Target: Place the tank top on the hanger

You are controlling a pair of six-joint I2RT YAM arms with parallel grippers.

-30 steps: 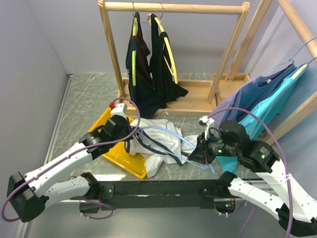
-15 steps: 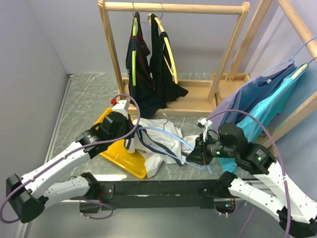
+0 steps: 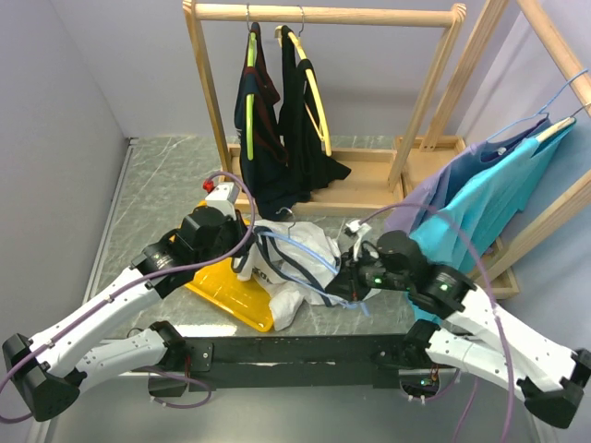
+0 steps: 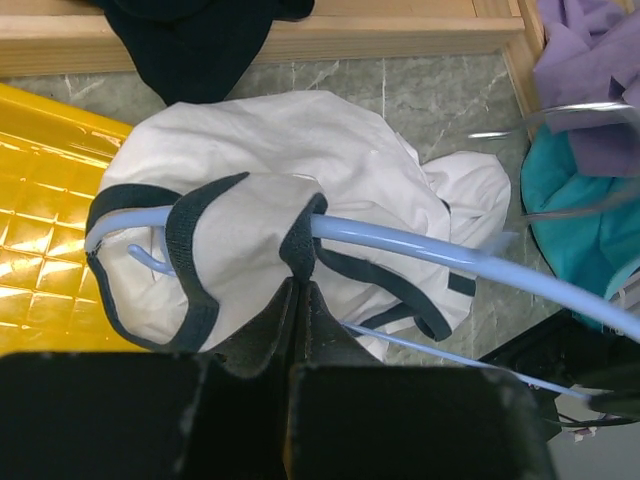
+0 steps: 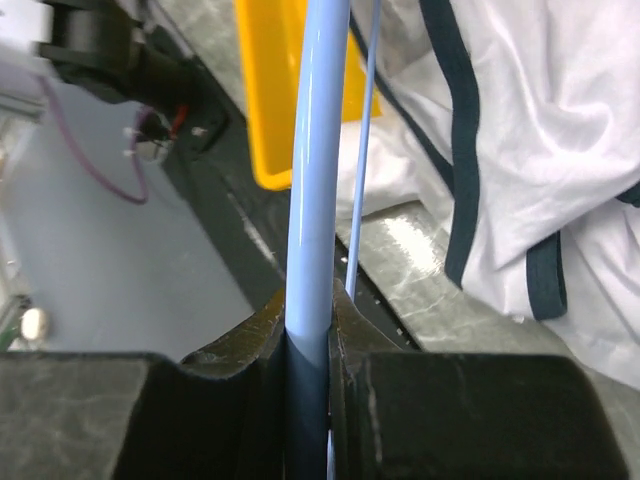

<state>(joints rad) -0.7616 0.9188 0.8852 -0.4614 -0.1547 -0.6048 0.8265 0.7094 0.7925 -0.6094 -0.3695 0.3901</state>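
Observation:
The white tank top (image 3: pixel 297 268) with navy trim lies bunched on the table between my arms. My left gripper (image 3: pixel 244 247) is shut on a navy-trimmed strap; in the left wrist view its jaws (image 4: pixel 300 288) pinch the dark trim of the tank top (image 4: pixel 290 160). The light-blue hanger (image 4: pixel 440 255) runs from under that strap out to the right. My right gripper (image 3: pixel 345 281) is shut on the hanger (image 3: pixel 309 251). In the right wrist view the hanger's thick arm (image 5: pixel 318 150) stands clamped between the jaws (image 5: pixel 308 305), with the tank top (image 5: pixel 540 120) to its right.
A yellow tray (image 3: pixel 226 291) lies tilted under my left arm. Behind stands a wooden rack (image 3: pixel 323 14) with dark garments (image 3: pixel 282 138) on lime and yellow hangers. Purple and teal shirts (image 3: pixel 480 198) hang at the right. A black bar (image 3: pixel 295 351) runs along the near edge.
My right gripper has carried the hanger to the left, toward the tank top. My left gripper has edged up and right with the strap. The cloth is more bunched around the hanger.

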